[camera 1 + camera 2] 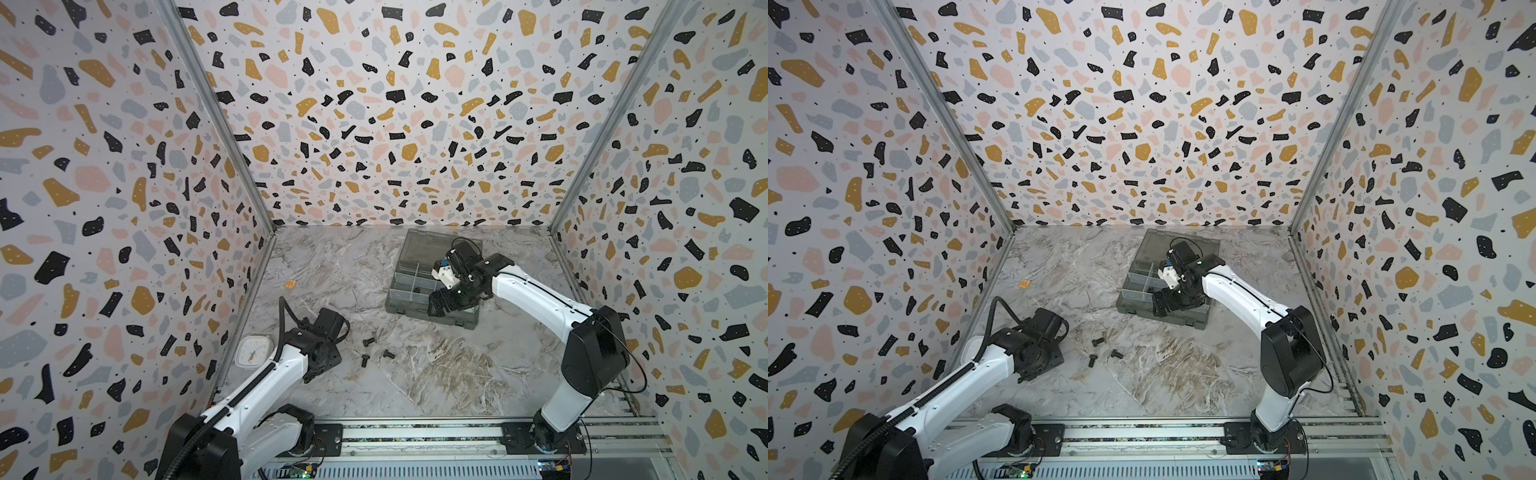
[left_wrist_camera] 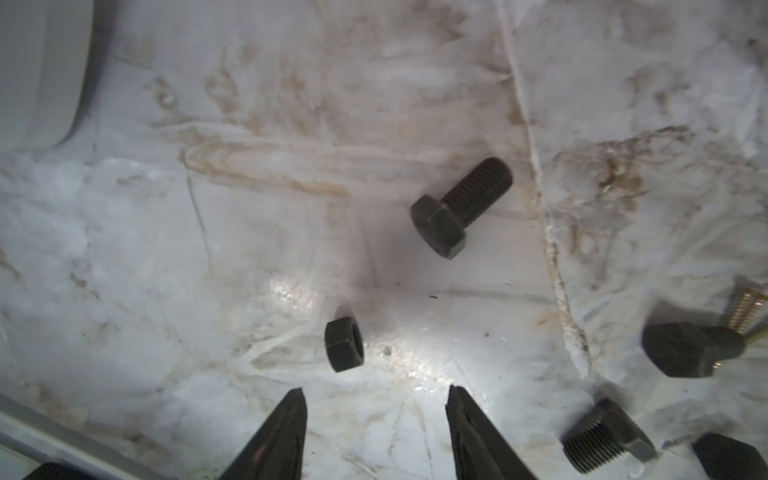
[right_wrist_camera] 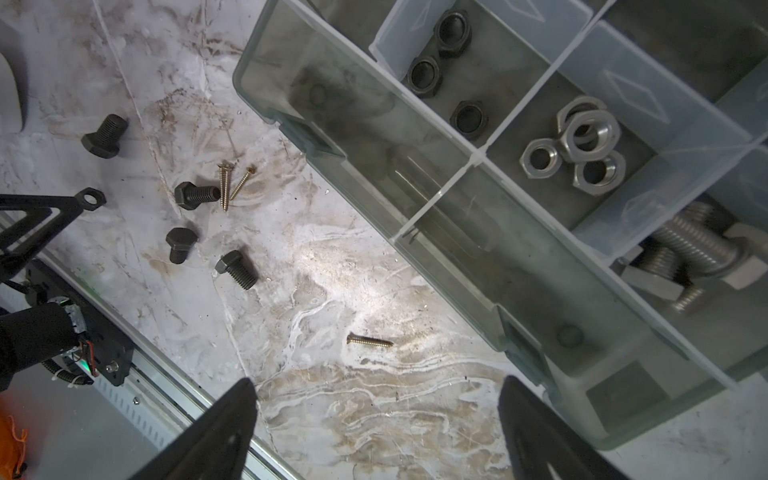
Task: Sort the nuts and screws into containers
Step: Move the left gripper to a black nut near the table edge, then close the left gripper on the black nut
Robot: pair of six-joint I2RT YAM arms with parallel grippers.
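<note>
A white square clock (image 1: 253, 351) sits at the left edge of the marble tabletop (image 1: 415, 374), an orange tag (image 1: 290, 284) farther back

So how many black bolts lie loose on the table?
4 in the right wrist view: one bolt alone, one beside brass screws, two close together. The left arm could hide more.

We see a grey box (image 1: 409, 309) with its lid (image 1: 428, 245) open near the back of the marble table (image 1: 457, 374). Our right gripper (image 1: 436, 305) hangs over its near side. Three black bolts (image 1: 369, 341) lie apart on the table beside our left arm (image 1: 286, 365), near a white clock (image 1: 252, 351) by the left wall.
</note>
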